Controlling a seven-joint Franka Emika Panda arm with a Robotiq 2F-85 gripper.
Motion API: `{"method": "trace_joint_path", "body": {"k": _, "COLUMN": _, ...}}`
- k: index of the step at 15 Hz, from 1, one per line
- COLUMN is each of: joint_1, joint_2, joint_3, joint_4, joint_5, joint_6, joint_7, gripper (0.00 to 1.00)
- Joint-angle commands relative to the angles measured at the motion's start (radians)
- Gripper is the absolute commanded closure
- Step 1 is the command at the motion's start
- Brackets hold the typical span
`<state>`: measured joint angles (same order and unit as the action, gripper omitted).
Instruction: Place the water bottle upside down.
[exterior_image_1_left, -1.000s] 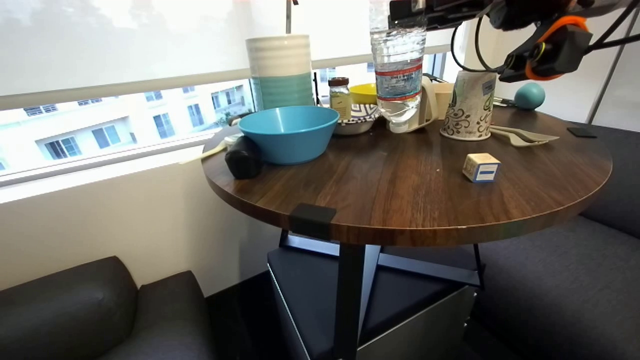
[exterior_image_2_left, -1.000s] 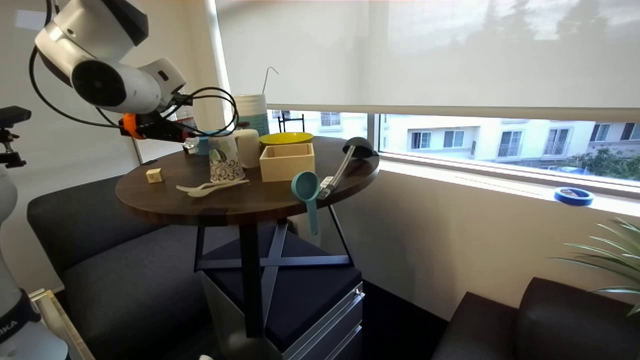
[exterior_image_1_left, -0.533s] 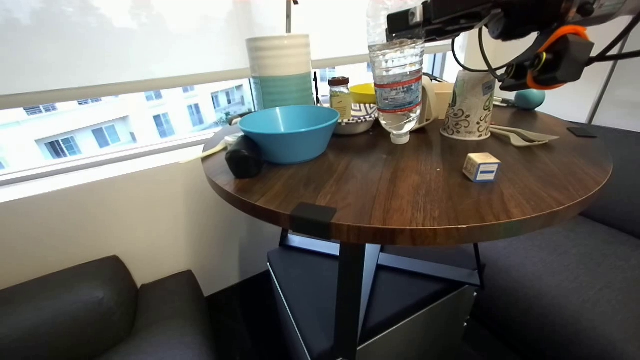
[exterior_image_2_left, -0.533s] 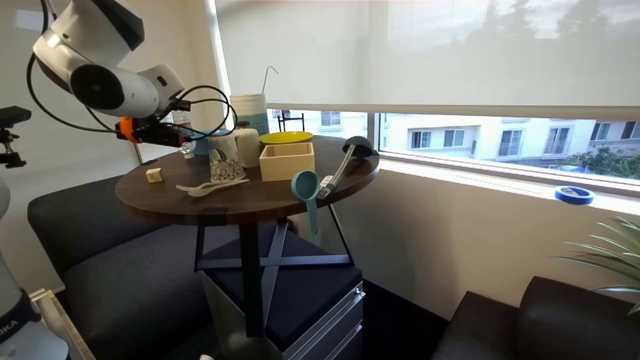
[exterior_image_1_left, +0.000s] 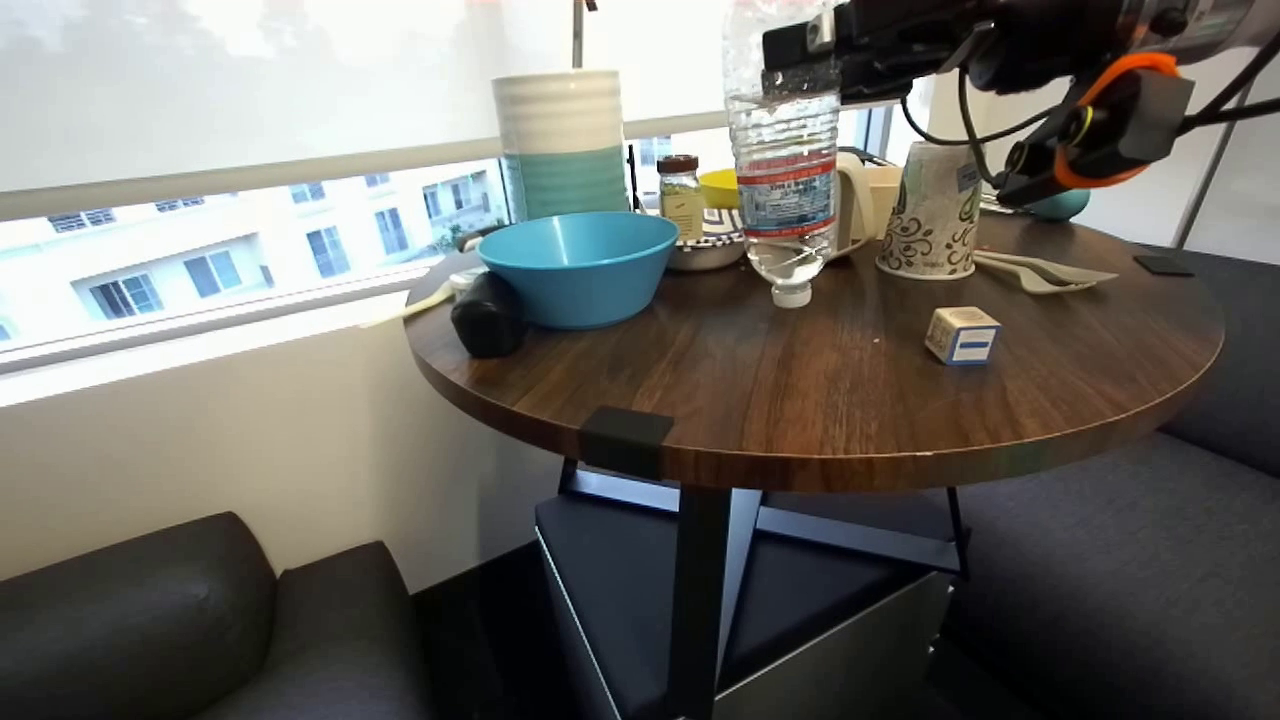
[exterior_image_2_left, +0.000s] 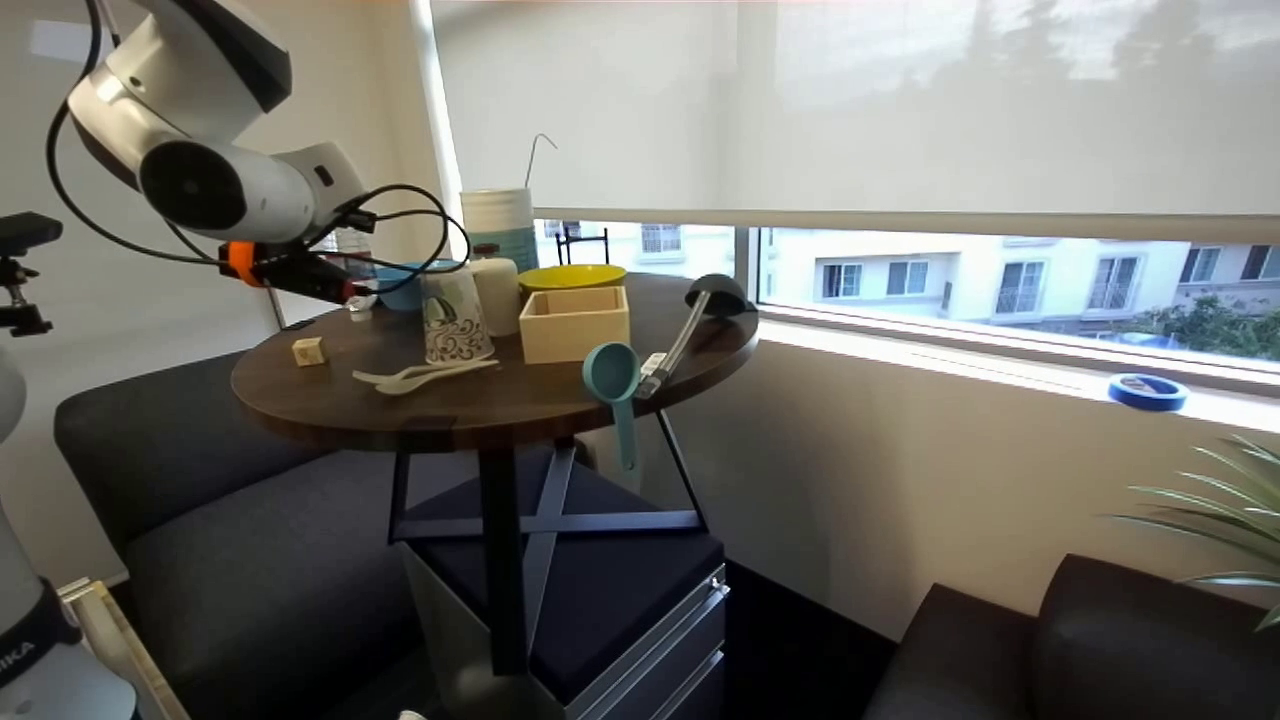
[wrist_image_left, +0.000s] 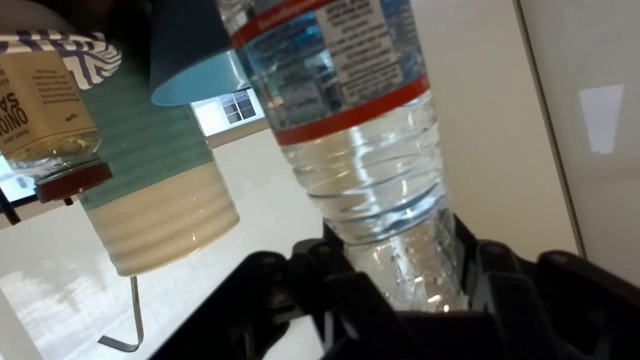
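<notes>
Currently my fingers (wrist_image_left: 350, 295) are gripping the water bottle (exterior_image_1_left: 787, 195) near its base, and I am holding it upside down over the table (exterior_image_1_left: 820, 390). I cannot tell whether its cap (exterior_image_1_left: 791, 295) is touching down. In an exterior view it is showing between the blue bowl (exterior_image_1_left: 578, 270) and the patterned cup (exterior_image_1_left: 930, 215).

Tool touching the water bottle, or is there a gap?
Touching. The wrist view shows the tool with its dark jaws up against the clear plastic on both sides of the water bottle, with no visible gap.
</notes>
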<state>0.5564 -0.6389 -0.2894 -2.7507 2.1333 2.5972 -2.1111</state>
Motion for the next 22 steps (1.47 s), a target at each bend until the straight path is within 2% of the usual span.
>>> {"method": "trace_joint_path", "body": {"k": 1, "joint_1": 0.024, "joint_2": 0.018, "joint_3": -0.028, "joint_4": 0.0, "joint_5": 0.062, "joint_6": -0.043, "joint_7": -0.02, "gripper": 0.76}}
{"method": "trace_joint_path", "body": {"k": 8, "joint_1": 0.067, "joint_2": 0.062, "joint_3": -0.108, "joint_4": -0.001, "joint_5": 0.066, "joint_6": -0.136, "joint_7": -0.045, "gripper": 0.76}}
{"method": "trace_joint_path", "body": {"k": 22, "joint_1": 0.155, "joint_2": 0.07, "joint_3": -0.204, "joint_4": -0.002, "joint_5": -0.001, "joint_6": -0.168, "joint_7": -0.072, "gripper": 0.76}}
